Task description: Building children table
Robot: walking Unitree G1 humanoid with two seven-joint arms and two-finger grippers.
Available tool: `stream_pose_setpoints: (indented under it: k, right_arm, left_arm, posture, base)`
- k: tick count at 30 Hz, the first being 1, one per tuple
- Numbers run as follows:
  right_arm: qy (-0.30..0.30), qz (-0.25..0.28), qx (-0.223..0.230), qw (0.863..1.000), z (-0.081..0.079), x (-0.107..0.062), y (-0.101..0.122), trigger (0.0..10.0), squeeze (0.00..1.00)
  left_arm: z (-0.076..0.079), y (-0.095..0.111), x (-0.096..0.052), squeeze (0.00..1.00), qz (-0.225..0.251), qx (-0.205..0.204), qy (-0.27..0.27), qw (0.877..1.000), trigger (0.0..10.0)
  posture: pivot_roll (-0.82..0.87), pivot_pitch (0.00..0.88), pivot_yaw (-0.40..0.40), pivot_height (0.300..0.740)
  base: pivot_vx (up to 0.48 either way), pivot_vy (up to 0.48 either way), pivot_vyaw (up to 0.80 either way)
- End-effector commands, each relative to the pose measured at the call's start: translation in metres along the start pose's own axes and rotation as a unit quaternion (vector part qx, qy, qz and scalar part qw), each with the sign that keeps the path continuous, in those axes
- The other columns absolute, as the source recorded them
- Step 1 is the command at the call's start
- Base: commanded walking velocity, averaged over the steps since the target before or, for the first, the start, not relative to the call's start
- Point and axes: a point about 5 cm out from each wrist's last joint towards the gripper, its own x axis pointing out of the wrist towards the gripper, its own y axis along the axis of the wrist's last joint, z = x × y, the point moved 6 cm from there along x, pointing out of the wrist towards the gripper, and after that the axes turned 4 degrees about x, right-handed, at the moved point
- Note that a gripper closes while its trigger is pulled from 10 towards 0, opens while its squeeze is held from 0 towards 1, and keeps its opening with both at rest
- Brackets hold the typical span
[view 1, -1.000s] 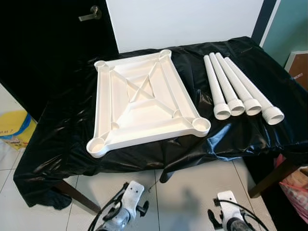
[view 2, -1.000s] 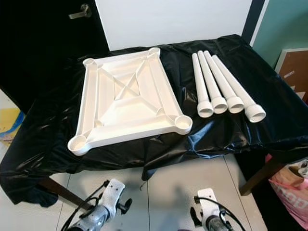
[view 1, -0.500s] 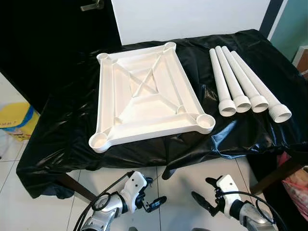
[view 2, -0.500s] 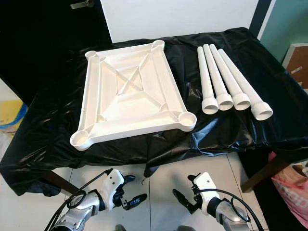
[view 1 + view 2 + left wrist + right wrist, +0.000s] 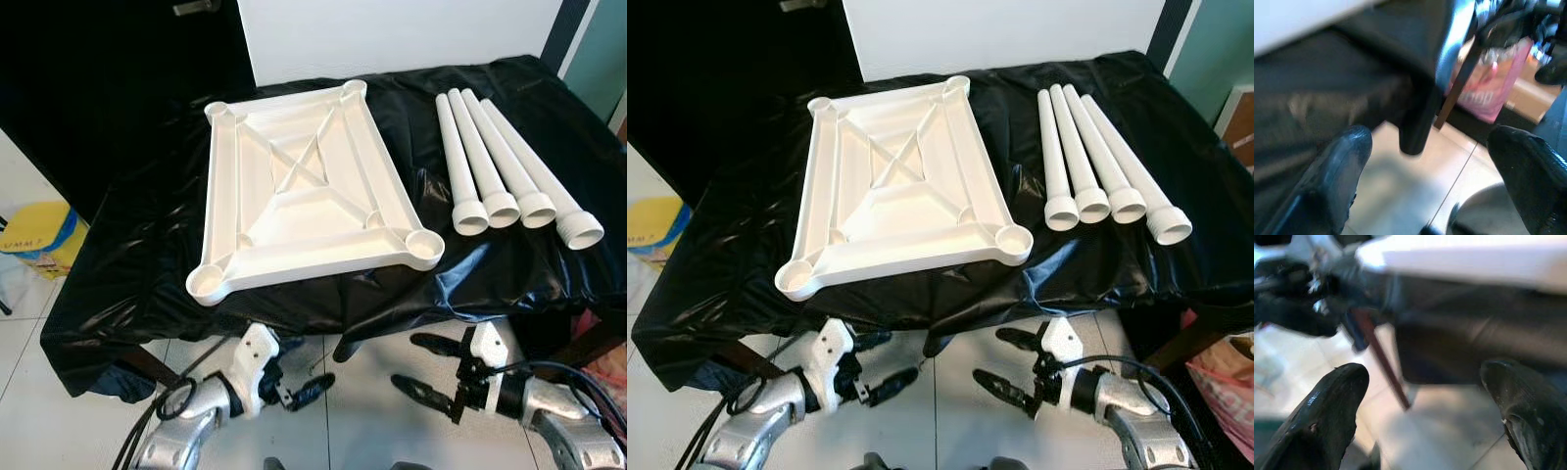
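Tabletop (image 5: 304, 186): white, upside down on black cloth (image 5: 127, 264)
Legs (image 5: 509, 166): 4 side by side, right of it
L gripper (image 5: 289, 372): wide; below table edge
R gripper (image 5: 423, 364): wide; same

We are looking at a room in a home, by every sign. Pale floor tiles (image 5: 372, 411) are showing underfoot, and a white wall (image 5: 392, 34) is standing behind a table draped in a black plastic sheet (image 5: 127, 235), its wooden leg (image 5: 1161, 343) peeking out. A dark door with a lever handle (image 5: 196, 7) is sitting at the left, and a teal wall (image 5: 598, 49) is running along the right. A yellow tub (image 5: 34, 230) is standing on the floor to the left, and a pink shopping bag (image 5: 1496, 90) is resting by the table's far leg.
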Motion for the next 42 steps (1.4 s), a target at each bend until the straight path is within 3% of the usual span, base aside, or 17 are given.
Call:
stream_pose_setpoints:
  k: [1,2,5,8,11,15,17,18,19,20,21,23,26,29,34,37,42]
  right_arm:
    - [-0.021,0.039,0.000,0.999,0.008,0.001,0.019,10.0,0.00]
    - [-0.021,0.039,0.000,0.999,0.008,0.001,0.019,10.0,0.00]
    - [-0.122,0.144,0.000,0.982,0.041,0.013,0.064,10.0,0.00]
    - [-0.147,0.164,0.003,0.975,0.048,0.014,0.072,10.0,0.00]
    - [-0.212,0.206,0.011,0.955,0.061,0.017,0.089,10.0,0.00]
    - [-0.232,0.217,0.016,0.948,0.064,0.016,0.093,10.0,0.00]
    - [-0.252,0.227,0.015,0.941,0.068,0.016,0.099,10.0,0.00]
    - [-0.279,0.238,0.014,0.930,0.073,0.015,0.105,10.0,0.00]
    - [-0.279,0.238,0.014,0.930,0.073,0.015,0.105,10.0,0.00]
    - [-0.304,0.248,0.016,0.919,0.079,0.015,0.110,10.0,0.00]
    - [-0.304,0.248,0.016,0.919,0.079,0.015,0.110,10.0,0.00]
    - [-0.345,0.260,0.015,0.902,0.088,0.015,0.118,10.0,0.00]
    - [-0.383,0.253,0.006,0.888,0.096,0.019,0.120,10.0,0.00]
    - [-0.417,0.239,-0.018,0.877,0.101,0.026,0.124,10.0,0.00]
    - [-0.429,0.233,-0.032,0.872,0.102,0.028,0.126,10.0,0.00]
    - [-0.441,0.247,-0.039,0.862,0.099,0.030,0.128,10.0,0.00]
    - [-0.446,0.245,-0.048,0.859,0.094,0.028,0.119,10.0,0.00]
  left_arm:
    - [0.020,0.015,-0.004,0.00,0.028,-0.004,-0.105,0.994,10.0]
    - [0.020,0.015,-0.004,0.00,0.028,-0.004,-0.105,0.994,10.0]
    - [-0.010,0.049,0.007,0.00,0.096,0.006,-0.009,0.995,10.0]
    - [-0.018,0.055,0.009,0.00,0.111,0.008,0.018,0.994,10.0]
    - [-0.042,0.076,0.012,0.00,0.147,0.004,0.108,0.983,10.0]
    - [-0.050,0.083,0.012,0.00,0.158,0.002,0.136,0.978,10.0]
    - [-0.059,0.090,0.011,0.00,0.168,0.001,0.165,0.972,10.0]
    - [-0.072,0.097,0.011,0.00,0.180,-0.004,0.207,0.962,10.0]
    - [-0.072,0.097,0.011,0.00,0.180,-0.004,0.207,0.962,10.0]
    - [-0.087,0.103,0.010,0.00,0.185,0.000,0.254,0.949,10.0]
    - [-0.087,0.103,0.010,0.00,0.185,0.000,0.254,0.949,10.0]
    - [-0.107,0.109,0.010,0.00,0.187,-0.005,0.317,0.930,10.0]
    - [-0.120,0.106,0.016,0.00,0.175,-0.013,0.354,0.919,10.0]
    - [-0.128,0.105,0.025,0.00,0.159,-0.009,0.377,0.913,10.0]
    - [-0.130,0.107,0.029,0.00,0.157,-0.008,0.382,0.911,10.0]
    - [-0.139,0.104,0.021,0.00,0.158,0.003,0.389,0.907,10.0]
    - [-0.143,0.098,0.009,0.00,0.151,0.027,0.391,0.908,10.0]
  posture:
    - [-0.14,0.041,0.070,0.740]
    - [-0.14,0.041,0.070,0.740]
    - [-0.15,0.024,0.076,0.740]
    - [-0.15,0.022,0.077,0.740]
    - [-0.15,0.005,0.087,0.740]
    - [-0.15,0.005,0.087,0.740]
    - [-0.16,0.000,0.089,0.740]
    - [-0.16,0.000,0.092,0.740]
    - [-0.16,0.000,0.092,0.740]
    - [-0.16,0.000,0.093,0.740]
    - [-0.16,0.000,0.093,0.740]
    - [-0.16,0.000,0.094,0.740]
    - [-0.17,0.000,0.095,0.740]
    - [-0.17,0.000,0.092,0.740]
    - [-0.17,0.000,0.092,0.740]
    - [-0.17,0.000,0.085,0.740]
    - [-0.16,0.000,0.084,0.740]
  base:
    - [0.000,0.000,0.00]
    - [0.000,0.000,0.00]
    - [0.000,0.000,0.00]
    - [0.000,0.000,0.00]
    - [0.000,0.000,0.00]
    - [0.000,0.000,0.00]
    - [0.000,0.000,0.00]
    - [0.000,0.000,0.00]
    - [0.000,0.000,0.00]
    - [0.000,0.000,0.00]
    - [0.000,0.000,0.00]
    - [0.000,0.000,0.00]
    - [0.000,0.000,0.00]
    - [0.000,0.000,0.00]
    - [0.000,0.000,0.00]
    - [0.000,0.000,0.00]
    - [0.000,0.000,0.00]
